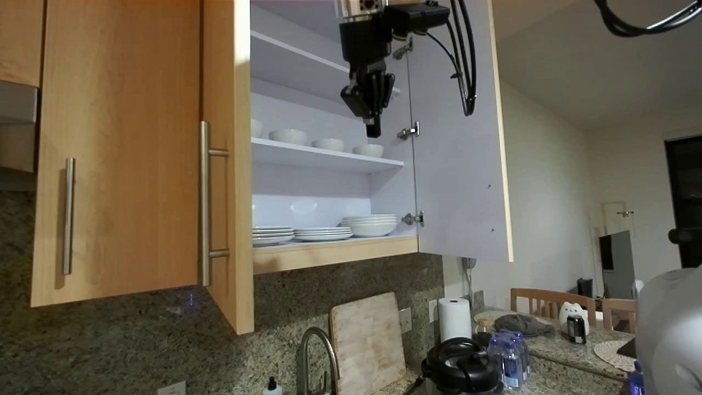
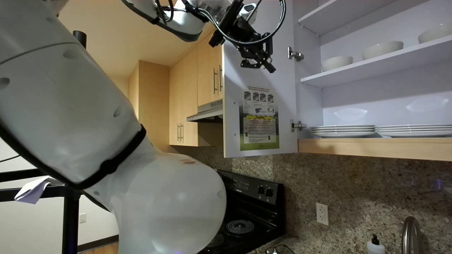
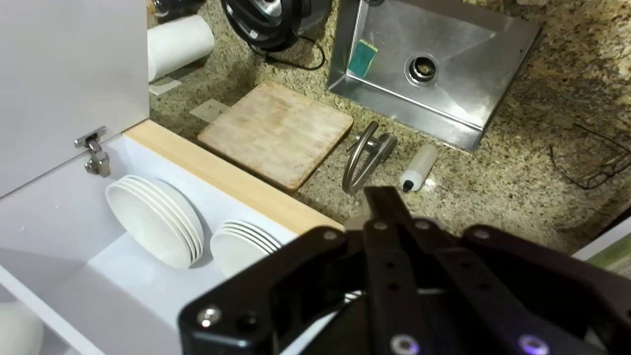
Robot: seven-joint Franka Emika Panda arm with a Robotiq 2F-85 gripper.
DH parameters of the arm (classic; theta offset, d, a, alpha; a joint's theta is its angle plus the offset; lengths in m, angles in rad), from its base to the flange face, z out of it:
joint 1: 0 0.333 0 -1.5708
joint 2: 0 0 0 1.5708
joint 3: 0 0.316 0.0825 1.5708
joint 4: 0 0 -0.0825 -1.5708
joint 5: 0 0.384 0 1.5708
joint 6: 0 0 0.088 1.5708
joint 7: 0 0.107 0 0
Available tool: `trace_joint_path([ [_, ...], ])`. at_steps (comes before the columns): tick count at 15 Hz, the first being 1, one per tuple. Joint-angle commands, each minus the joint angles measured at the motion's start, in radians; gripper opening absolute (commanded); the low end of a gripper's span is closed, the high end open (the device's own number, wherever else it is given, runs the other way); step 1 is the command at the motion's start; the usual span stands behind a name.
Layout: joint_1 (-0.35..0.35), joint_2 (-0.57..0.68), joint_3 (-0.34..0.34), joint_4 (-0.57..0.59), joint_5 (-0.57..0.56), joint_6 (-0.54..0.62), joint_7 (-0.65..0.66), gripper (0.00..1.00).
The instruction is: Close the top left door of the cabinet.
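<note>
plainly, the pale wood top left door (image 1: pixel 226 192) hangs open; tool (image 1: pixel 373 129) closed, empty.

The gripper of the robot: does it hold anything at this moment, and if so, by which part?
Nothing is held. The gripper is shut, its fingers together in the wrist view, with no object between them.

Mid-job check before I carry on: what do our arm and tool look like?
The arm is whitish grey, smooth and rounded, with circular dimples, a black band and a small reddish-brown mark. Black cables loop near the tool, which is black with slim, jointed fingers and shiny round screws.
</note>
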Motion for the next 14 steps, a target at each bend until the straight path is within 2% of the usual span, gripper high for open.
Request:
trace_joint_path([
  [1, 0.057, -0.021, -0.008, -0.017, -0.020, 0.085, -0.035, 0.00],
  [5, 0.100, 0.009, -0.005, -0.017, 0.013, 0.128, -0.064, 0.00],
  [10, 0.137, 0.047, -0.014, -0.031, 0.080, 0.105, -0.066, 0.00],
  [14, 0.182, 0.091, -0.054, -0.077, 0.198, 0.136, -0.115, 0.00],
])
